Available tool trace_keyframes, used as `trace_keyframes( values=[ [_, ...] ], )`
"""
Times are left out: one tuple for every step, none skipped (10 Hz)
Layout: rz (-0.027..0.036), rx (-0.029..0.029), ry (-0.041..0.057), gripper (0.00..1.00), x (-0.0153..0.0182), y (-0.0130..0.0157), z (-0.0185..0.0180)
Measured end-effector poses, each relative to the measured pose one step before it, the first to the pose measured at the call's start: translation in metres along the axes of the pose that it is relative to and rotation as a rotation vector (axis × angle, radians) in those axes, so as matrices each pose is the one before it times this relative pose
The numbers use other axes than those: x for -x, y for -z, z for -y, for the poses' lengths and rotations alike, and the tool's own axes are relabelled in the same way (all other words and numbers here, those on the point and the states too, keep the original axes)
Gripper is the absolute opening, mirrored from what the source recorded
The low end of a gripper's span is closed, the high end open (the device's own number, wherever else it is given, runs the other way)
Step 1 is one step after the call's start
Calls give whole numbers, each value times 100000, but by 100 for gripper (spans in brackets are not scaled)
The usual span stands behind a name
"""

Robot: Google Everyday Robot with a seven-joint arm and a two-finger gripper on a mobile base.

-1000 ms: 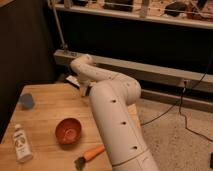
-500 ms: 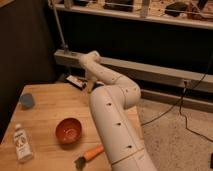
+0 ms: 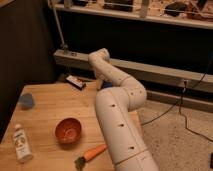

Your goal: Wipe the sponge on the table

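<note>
The light wooden plank table (image 3: 50,107) fills the left half of the camera view. My white arm rises from the bottom, bends at an elbow on the right and reaches back to the table's far edge. The gripper (image 3: 103,80) points down there, mostly hidden behind the arm's own links. Just under it a small dark-blue patch shows, which looks like the sponge (image 3: 106,85), at the far right edge of the table. Whether the gripper is touching it cannot be made out.
On the table stand a pale blue cup (image 3: 26,100) at far left, an orange bowl (image 3: 68,130), a clear bottle (image 3: 21,142) front left, an orange toy carrot (image 3: 93,153) at the front edge and a dark wrapped bar (image 3: 76,81) at the back. Speckled floor with cables lies to the right.
The arm's far end has swung to the right along the table's back edge, uncovering the dark wrapped bar. The things on the table have not moved.
</note>
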State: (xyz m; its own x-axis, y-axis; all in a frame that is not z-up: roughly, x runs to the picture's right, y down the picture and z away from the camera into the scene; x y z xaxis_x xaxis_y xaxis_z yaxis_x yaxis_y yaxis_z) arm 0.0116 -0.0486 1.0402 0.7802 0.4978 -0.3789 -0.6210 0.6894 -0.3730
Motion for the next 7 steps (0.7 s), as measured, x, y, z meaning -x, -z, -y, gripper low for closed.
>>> trace_keyframes(
  values=[
    [-937, -286, -2122, 22, -1099, 47, 700],
    [-832, -153, -1695, 22, -957, -38, 531],
    [-1216, 63, -2363, 22, -1361, -95, 591],
    [-514, 369, -1369, 22, -724, -88, 236],
    [-550, 885, -2502, 22, -1340, -143, 393],
    [-518, 849, -2280, 22, -1548, -33, 395],
    [-460, 529, -1186, 22, -1015, 23, 209]
  ],
)
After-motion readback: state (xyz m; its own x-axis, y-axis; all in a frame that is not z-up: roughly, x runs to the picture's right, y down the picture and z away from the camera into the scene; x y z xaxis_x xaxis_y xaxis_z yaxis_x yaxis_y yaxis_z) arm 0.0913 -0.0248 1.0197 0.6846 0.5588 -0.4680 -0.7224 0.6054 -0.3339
